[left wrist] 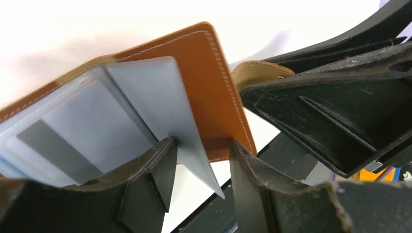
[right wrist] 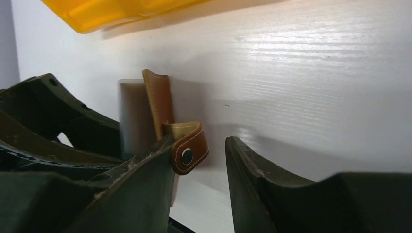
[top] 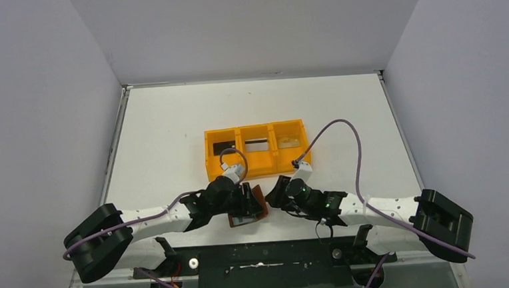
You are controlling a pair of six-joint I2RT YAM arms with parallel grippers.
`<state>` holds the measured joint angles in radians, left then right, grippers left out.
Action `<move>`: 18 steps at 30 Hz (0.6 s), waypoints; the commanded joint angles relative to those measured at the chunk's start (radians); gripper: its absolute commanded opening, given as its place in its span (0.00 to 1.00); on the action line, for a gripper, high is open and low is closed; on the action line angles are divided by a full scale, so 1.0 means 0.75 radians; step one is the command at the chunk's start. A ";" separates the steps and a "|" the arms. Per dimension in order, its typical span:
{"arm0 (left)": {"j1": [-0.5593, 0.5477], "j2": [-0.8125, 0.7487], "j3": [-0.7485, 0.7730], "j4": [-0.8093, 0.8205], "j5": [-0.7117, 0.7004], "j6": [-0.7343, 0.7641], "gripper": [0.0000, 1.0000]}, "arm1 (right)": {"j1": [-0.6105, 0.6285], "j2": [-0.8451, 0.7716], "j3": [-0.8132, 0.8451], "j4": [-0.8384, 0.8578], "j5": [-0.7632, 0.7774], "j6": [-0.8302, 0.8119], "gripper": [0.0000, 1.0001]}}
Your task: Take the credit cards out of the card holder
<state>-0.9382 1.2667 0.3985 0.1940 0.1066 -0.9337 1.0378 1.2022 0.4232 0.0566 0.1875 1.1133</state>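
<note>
Left gripper (left wrist: 201, 144) — card holder (left wrist: 206, 82) half-hidden.

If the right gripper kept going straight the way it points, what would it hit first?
Most likely the snap tab of the card holder, sitting between the open jaws of the right gripper; depth is unclear.

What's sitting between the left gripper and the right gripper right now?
The open card holder lies between left gripper and right gripper, shown in the top view.
</note>
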 commanded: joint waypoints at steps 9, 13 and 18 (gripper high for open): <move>-0.082 0.105 0.109 0.134 -0.066 0.044 0.43 | -0.001 -0.252 -0.022 -0.020 0.103 0.045 0.44; -0.108 0.139 0.148 0.128 -0.064 0.080 0.42 | -0.020 -0.235 -0.008 -0.023 0.056 0.006 0.51; -0.142 0.166 0.175 0.132 -0.064 0.110 0.42 | -0.043 -0.181 0.049 -0.042 -0.009 -0.075 0.57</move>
<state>-1.0256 1.3849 0.4732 0.2363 0.0673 -0.8932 1.0241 1.0397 0.4149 0.0200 0.2050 1.1164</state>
